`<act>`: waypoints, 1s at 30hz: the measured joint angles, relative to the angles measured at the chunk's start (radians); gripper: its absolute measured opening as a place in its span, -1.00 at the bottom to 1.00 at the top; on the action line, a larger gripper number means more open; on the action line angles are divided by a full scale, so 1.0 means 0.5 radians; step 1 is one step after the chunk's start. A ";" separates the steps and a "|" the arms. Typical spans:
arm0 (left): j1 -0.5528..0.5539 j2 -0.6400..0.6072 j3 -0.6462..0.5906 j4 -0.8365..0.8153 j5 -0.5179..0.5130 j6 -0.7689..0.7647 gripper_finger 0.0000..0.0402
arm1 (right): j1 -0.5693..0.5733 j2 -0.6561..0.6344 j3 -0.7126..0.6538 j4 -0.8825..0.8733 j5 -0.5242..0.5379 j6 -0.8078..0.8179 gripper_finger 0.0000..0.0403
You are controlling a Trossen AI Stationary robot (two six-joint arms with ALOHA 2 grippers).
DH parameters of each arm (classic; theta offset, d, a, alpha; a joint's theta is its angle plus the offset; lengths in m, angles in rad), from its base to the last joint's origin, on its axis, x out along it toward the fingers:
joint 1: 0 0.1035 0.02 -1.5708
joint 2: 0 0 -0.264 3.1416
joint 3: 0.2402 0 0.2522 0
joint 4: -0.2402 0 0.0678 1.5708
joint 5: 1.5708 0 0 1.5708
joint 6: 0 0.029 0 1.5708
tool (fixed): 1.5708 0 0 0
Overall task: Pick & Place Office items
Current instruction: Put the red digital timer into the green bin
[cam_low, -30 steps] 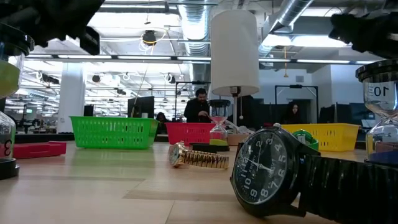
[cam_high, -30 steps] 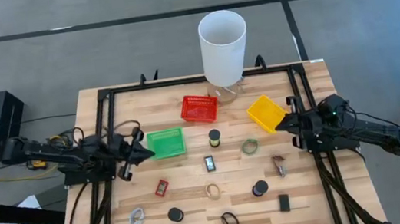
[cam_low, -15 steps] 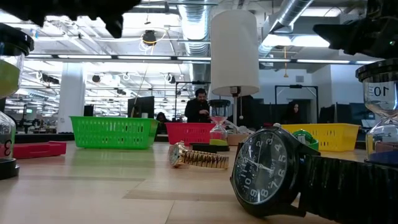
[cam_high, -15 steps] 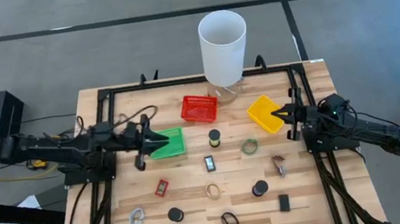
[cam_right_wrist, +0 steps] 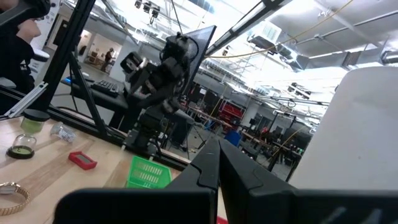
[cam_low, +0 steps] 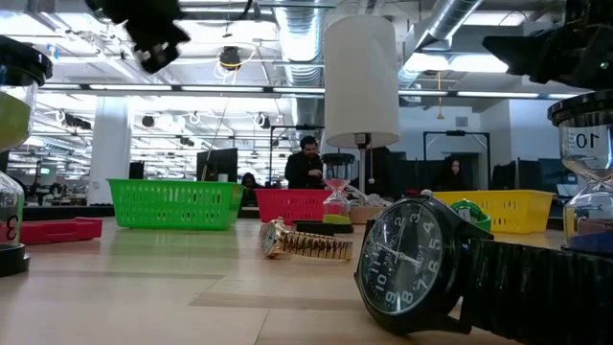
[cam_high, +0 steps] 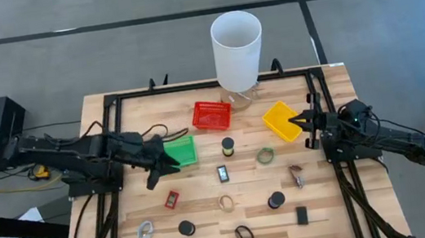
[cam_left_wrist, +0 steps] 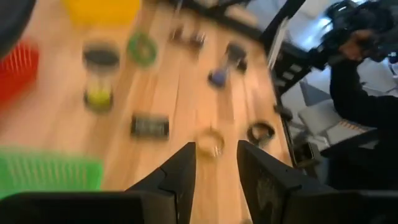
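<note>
The office items lie loose on the wooden table [cam_high: 209,214]: a small timer [cam_high: 228,146], a green ring [cam_high: 264,156], a red piece [cam_high: 172,199], a gold band loop [cam_high: 226,203], black discs [cam_high: 187,228], a black watch [cam_low: 421,264], and a silvery clip [cam_high: 145,231]. My left gripper [cam_high: 162,163] hovers open above the green basket's [cam_high: 179,149] near left corner. Nothing is between its fingers [cam_left_wrist: 186,171]. The gold loop [cam_left_wrist: 211,142] shows on the table beyond them. My right gripper [cam_high: 305,119] is shut and empty, raised beside the yellow basket [cam_high: 282,120].
A red basket [cam_high: 211,115] stands at the far middle, with a tall white cylinder [cam_high: 237,50] behind it at the far edge. A black frame [cam_high: 112,140] runs along the table's left, right and far sides. People show in the room beyond the table.
My left gripper has sunk a little and reached toward the table's right, from beside the green basket to above its near left corner, and its wrist has tipped. My right gripper has turned a little toward the yellow basket without leaving its place. No item has moved.
</note>
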 joint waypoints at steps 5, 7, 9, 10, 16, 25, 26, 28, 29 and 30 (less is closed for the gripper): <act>-0.061 0.001 -0.051 -0.275 -0.025 -0.170 -0.37 | 0.000 0.000 0.000 -0.004 0.000 0.000 -1.00; -0.062 0.001 -0.084 -0.330 -0.024 -0.347 -0.30 | 0.000 0.000 0.001 -0.006 0.000 0.000 -1.00; -0.062 0.001 -0.123 -0.362 -0.016 -0.506 -0.21 | 0.000 0.000 0.002 -0.009 0.000 0.000 -1.00; -0.062 0.001 -0.149 -0.366 -0.006 -0.555 -0.16 | 0.000 0.000 0.002 -0.011 0.000 0.000 -1.00; -0.102 0.024 -0.330 -0.362 0.033 -0.779 0.11 | 0.000 0.000 0.003 -0.014 0.000 0.000 -1.00; -0.231 0.324 -0.467 -0.270 0.113 -0.946 0.20 | 0.000 0.000 0.003 -0.024 0.000 0.000 -1.00; -0.244 0.361 -0.467 -0.241 0.113 -0.957 0.20 | 0.000 0.000 0.003 -0.024 0.000 0.000 -1.00; -0.270 0.443 -0.467 -0.144 0.113 -0.963 0.20 | 0.000 0.000 0.003 -0.026 0.000 0.000 -1.00; -0.271 0.483 -0.467 -0.101 0.114 -0.984 0.20 | 0.000 0.000 0.003 -0.026 0.000 0.000 -1.00; -0.276 0.519 -0.467 -0.062 0.121 -1.027 0.20 | 0.000 -0.001 0.003 -0.027 0.000 0.000 -1.00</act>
